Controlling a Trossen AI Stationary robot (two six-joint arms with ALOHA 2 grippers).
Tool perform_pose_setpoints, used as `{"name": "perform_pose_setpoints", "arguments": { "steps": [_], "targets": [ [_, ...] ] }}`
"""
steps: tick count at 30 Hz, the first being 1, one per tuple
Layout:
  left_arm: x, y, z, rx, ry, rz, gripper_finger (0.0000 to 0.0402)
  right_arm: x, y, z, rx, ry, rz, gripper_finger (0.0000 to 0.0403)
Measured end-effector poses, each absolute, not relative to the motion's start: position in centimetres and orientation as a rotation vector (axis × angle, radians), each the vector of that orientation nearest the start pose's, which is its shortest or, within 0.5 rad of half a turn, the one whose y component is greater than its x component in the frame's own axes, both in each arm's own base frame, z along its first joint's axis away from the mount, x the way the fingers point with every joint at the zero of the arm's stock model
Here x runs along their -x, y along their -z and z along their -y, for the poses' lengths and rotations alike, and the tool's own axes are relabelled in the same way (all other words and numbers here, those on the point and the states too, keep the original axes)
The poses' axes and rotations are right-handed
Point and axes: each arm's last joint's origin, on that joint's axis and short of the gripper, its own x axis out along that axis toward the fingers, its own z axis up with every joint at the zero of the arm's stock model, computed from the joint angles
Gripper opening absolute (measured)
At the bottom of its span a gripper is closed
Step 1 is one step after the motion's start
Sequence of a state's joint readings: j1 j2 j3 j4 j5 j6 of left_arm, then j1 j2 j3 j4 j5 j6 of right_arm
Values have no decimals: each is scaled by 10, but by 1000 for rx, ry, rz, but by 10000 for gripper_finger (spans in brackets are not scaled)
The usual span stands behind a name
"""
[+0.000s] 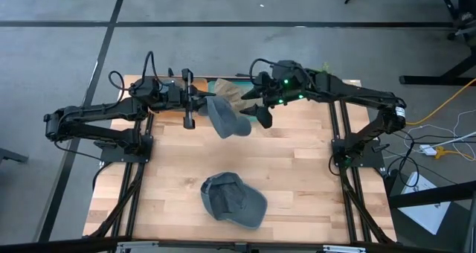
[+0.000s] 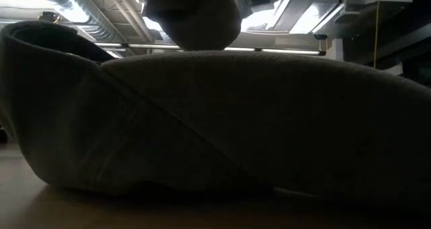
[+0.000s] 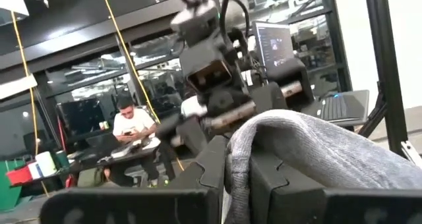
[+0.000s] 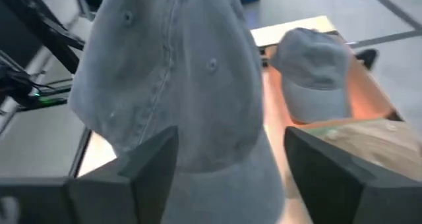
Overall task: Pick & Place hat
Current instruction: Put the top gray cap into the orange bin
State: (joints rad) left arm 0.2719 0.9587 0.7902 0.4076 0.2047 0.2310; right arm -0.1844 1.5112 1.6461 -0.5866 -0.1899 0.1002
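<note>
no legible txt, no labels, brands or nos

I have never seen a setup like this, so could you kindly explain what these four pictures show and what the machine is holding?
This is a robot with two dark arms working over a wooden table. One picture looks straight down from above, one looks level from the tabletop, and two come from cameras on the arms' wrists. The left gripper is shut on a grey hat, holding it in the air at the far end of the table. The right gripper is beside that hat with its fingers open. A second grey hat lies on the table nearer the front and fills the level picture. Some tan fabric lies behind the grippers. In the room beyond, a person sits at a desk.
</note>
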Motion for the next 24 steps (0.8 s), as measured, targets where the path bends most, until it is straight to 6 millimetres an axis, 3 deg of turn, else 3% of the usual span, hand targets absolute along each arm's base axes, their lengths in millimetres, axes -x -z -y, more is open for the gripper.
{"name": "perform_pose_setpoints", "arguments": {
  "steps": [7,13,24],
  "targets": [
    [-210,-360,-46,-283,-64,232,23,-337,-392,56,-171,-40,-308,326],
    [-219,-358,-43,-274,-45,257,23,-348,-376,59,-248,-134,-186,330],
    [-234,-351,-47,-238,-36,278,23,-383,-358,62,-314,-330,-199,313]
  ]
}}
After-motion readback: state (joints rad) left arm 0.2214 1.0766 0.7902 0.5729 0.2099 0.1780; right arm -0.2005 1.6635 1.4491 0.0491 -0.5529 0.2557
